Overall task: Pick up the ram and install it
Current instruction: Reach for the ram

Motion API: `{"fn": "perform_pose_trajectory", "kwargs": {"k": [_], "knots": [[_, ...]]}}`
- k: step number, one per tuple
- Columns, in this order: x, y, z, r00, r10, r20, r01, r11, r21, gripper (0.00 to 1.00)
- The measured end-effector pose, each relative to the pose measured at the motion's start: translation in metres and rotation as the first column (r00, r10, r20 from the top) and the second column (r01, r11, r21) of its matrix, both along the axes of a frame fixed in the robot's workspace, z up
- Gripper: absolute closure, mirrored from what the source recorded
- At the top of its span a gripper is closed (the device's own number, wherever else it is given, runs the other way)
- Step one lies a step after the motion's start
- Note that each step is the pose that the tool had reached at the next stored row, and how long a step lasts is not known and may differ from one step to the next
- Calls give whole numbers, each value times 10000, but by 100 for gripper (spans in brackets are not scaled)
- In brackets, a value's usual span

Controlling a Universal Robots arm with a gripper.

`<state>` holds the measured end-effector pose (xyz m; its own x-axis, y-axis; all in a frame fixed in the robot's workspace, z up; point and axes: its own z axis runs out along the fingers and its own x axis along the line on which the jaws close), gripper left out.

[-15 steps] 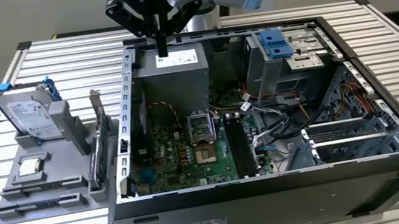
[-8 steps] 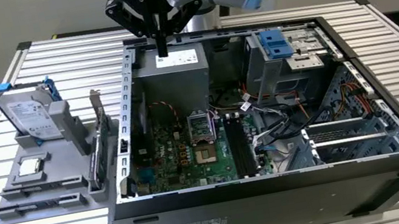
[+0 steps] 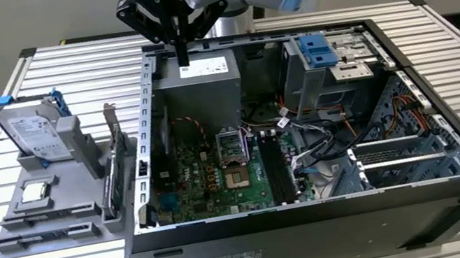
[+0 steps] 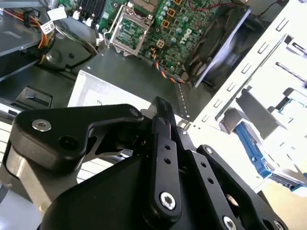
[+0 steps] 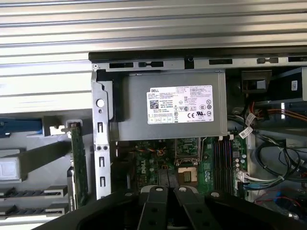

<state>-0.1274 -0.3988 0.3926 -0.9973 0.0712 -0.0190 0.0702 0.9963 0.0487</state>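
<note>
Exterior view: claw [image 3: 184, 55] pressed together, empty, over the power supply; dropping here would clip it. Second wrist view: power supply [image 4: 96, 96] just beneath. First wrist view: likely ram [image 5: 79, 163], edge-up, well aside.

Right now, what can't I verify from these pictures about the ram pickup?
- Whether the memory slots are filled: dark and small in the exterior view, and cut off by the claw in the first wrist view.
</note>
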Motion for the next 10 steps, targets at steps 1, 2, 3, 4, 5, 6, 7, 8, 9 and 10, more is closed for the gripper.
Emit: {"fn": "perform_pose_trajectory", "kwargs": {"k": [1, 2, 3, 4, 5, 6, 7, 8, 9, 10], "knots": [[-26, 0, 0, 10000, 0, 0, 0, 10000, 0, 100], [-50, 0, 0, 10000, 0, 0, 0, 10000, 1, 100], [-74, 0, 0, 10000, -1, 0, 1, 10000, 1, 100], [-95, 0, 0, 10000, -1, 0, 1, 10000, 1, 100], [-115, 0, 0, 10000, 0, 0, 0, 10000, 1, 100], [-132, 0, -1, 10000, 0, 1, 0, 10000, 1, 100], [-148, 0, 0, 10000, 0, 0, 0, 10000, 1, 100], [-165, 0, 0, 10000, 0, 0, 0, 10000, 1, 100], [-183, 0, -1, 10000, -1, 0, 1, 10000, 1, 100], [-200, 0, -1, 10000, -1, 0, 1, 10000, 1, 100]]}}
